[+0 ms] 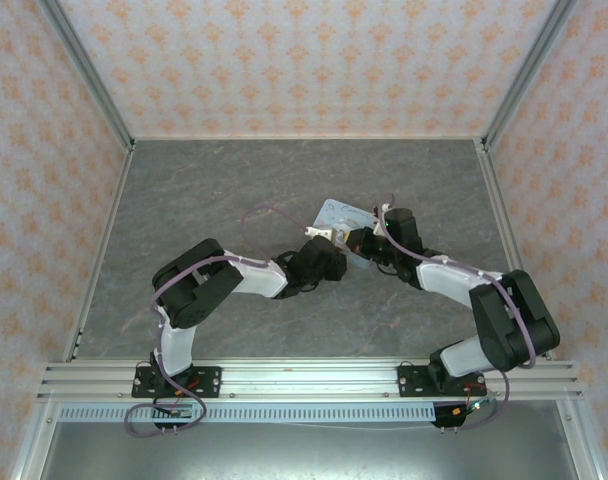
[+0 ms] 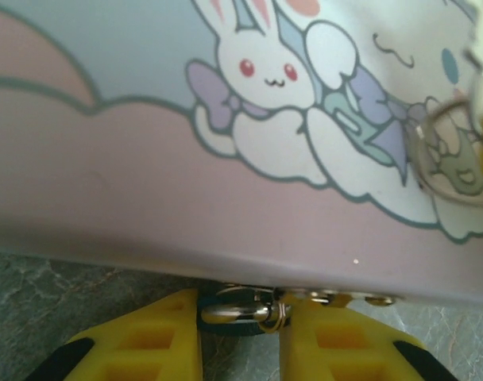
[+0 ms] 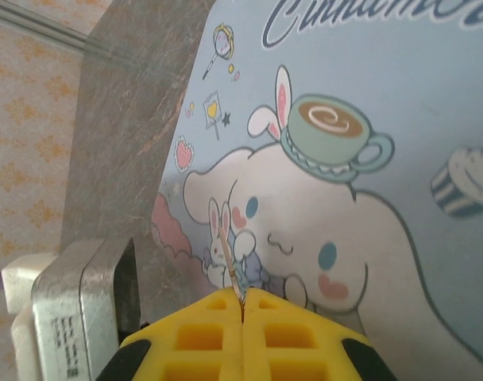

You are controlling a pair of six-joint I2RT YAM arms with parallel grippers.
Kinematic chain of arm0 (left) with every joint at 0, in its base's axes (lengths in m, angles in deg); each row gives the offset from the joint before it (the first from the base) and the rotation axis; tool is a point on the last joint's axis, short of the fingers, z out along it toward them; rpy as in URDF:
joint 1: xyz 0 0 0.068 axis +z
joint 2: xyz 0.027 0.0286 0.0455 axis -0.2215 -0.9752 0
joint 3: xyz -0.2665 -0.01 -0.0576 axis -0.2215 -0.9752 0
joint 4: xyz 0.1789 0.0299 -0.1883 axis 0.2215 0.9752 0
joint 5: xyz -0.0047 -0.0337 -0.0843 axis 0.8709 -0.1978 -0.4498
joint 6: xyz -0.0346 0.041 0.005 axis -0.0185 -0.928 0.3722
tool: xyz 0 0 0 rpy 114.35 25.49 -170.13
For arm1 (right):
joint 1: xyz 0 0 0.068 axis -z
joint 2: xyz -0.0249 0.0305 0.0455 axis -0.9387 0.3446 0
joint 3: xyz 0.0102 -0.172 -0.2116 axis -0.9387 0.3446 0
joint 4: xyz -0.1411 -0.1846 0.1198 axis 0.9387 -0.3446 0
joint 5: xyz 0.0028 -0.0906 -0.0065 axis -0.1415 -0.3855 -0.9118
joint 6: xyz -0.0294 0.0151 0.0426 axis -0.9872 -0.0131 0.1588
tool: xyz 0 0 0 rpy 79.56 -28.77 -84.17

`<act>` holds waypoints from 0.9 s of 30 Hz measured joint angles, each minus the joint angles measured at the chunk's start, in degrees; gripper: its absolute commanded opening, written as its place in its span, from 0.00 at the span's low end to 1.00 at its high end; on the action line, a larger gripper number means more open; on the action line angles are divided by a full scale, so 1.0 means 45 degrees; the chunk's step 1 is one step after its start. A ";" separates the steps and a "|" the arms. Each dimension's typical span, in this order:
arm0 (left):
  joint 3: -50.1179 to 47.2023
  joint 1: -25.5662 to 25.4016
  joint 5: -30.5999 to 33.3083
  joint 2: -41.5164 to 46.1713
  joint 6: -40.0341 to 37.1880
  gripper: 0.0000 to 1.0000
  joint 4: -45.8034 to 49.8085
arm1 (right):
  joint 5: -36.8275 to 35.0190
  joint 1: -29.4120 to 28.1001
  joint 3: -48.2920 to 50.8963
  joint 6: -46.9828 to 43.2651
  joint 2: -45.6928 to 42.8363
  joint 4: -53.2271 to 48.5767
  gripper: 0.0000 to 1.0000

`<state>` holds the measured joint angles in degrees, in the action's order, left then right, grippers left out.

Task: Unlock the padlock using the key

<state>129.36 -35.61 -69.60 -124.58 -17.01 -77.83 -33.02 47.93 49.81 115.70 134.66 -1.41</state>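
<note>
Two grippers are in play, both bunched up at the pale blue Cinnamoroll tin (image 3: 369,103) in the middle of the grey marbled table (image 1: 234,190).

In the left wrist view, the left gripper (image 2: 240,317) has a yellow finger on either side of the tiny dark teal padlock (image 2: 233,313). The lock fills the gap between them, so we're reading that as a pinch on the lock body. The padlock sits right under the tin's lower edge, next to some small brassy hardware on that rim.

The right gripper (image 3: 243,305) has its fingers pressed flat together. A thin sliver pokes out between the tips, which we take to be the key (image 3: 240,284). A blurry key ring (image 2: 452,151) dangles at the right edge of the left wrist view, over the tin's printed face, so the key end is near the lock but apart from it.

As we see it, this is the line-up step: lock steadied, key in hand, not inserted yet. We can't make out the keyhole from any angle.

The next move calls for bringing the key tip down off the tin's face to the lock and matching its angle to the slot. Meanwhile the left side has to hold the lock firm so it doesn't swing.
</note>
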 measured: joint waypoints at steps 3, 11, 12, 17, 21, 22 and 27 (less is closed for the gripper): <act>0.0000 0.0000 0.0053 0.0044 0.0005 0.22 0.0063 | -0.0155 -0.0005 0.0000 -0.0350 -0.0845 -0.0835 0.00; 0.0000 0.0005 -0.0117 0.1025 0.0641 0.14 0.1933 | -0.1030 0.0000 0.0321 -0.2390 -0.5056 -0.2783 0.00; 0.0044 0.0005 -0.0228 0.1229 0.0860 0.14 0.2341 | -0.1117 0.0000 0.0578 -0.2652 -0.5649 -0.2958 0.00; 0.0816 0.0010 -0.0714 0.1773 0.1962 0.13 0.4104 | -0.1073 0.0000 0.2764 -0.3259 -0.8281 -0.3322 0.00; 0.1316 0.0087 -0.1423 0.2142 0.2919 0.12 0.4687 | -0.0733 0.0000 0.4444 -0.3249 -1.0122 -0.3332 0.00; 0.1413 0.0102 -0.1647 0.2181 0.3138 0.11 0.4770 | -0.0656 0.0000 0.4707 -0.3249 -1.0452 -0.3303 0.00; 0.1836 0.0199 -0.2531 0.2210 0.4133 0.10 0.5149 | -0.0301 0.0000 0.5761 -0.3240 -1.1356 -0.2681 0.00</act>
<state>137.62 -34.71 -80.99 -114.64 1.59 -54.66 -34.37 47.93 75.73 101.12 83.56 -13.48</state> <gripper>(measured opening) 0.204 0.041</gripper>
